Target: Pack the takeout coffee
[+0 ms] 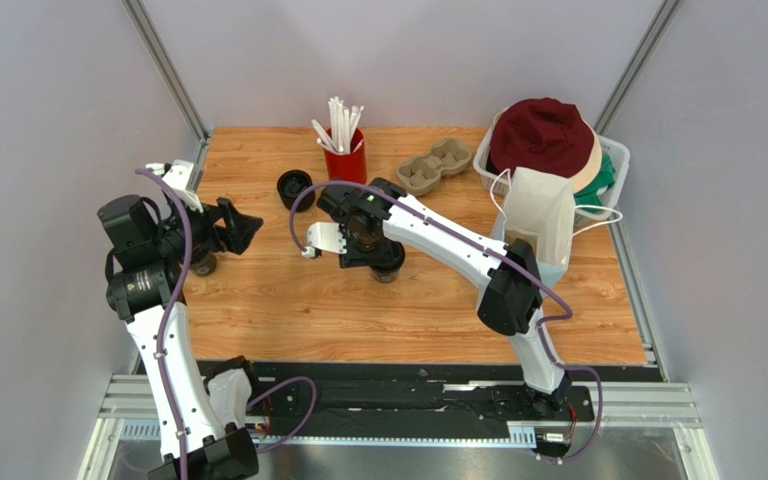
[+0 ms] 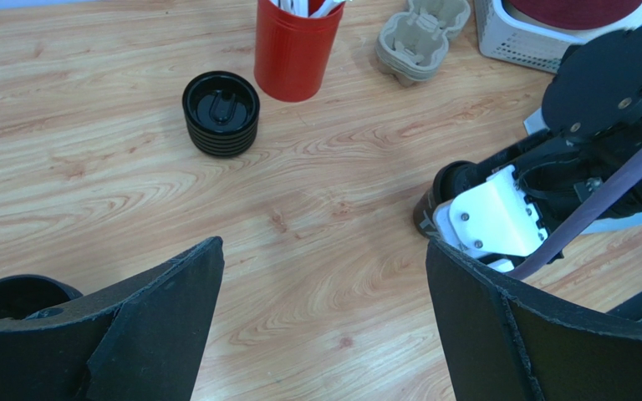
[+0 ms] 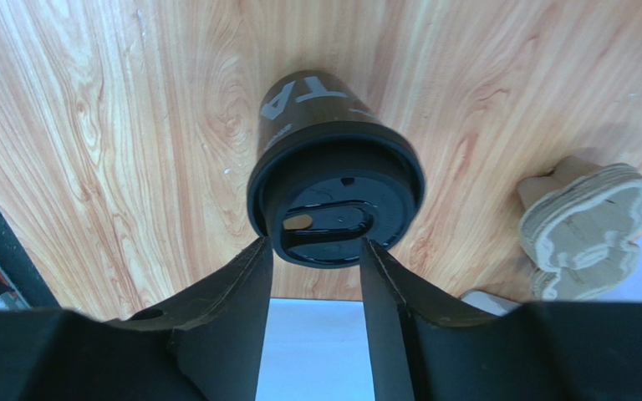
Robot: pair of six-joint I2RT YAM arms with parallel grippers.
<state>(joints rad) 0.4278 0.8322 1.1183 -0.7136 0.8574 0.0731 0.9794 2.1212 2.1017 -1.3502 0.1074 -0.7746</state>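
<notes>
Hidden or unclear first. In the top view the takeout coffee is almost wholly covered by the right gripper; only a dark sliver shows at the near side of the wrist. The right wrist view gives it properly: a brown paper cup, upright on the wooden table near the middle, black lid on, white letters on its side only partly readable. We note the right fingers parted directly over the lid, the gap narrower than the lid. Nothing is clamped, and we cannot tell whether the tips touch the lid. The left gripper is spread wide over the left side of the table, holding nothing. A dark round object behind one of its fingers is cut off by the frame edge; we cannot identify it

Containers:
- Red holder, far centre: white straws standing in it
- White basket, far right: dark red hat on top, beige and green items beneath, mostly covered
- White paper bag, just on the near side of the basket: contents not visible
- Cardboard cup carrier, between holder and basket: two wells showing
- Squat black round piece, left of the holder, ribbed sides
</notes>
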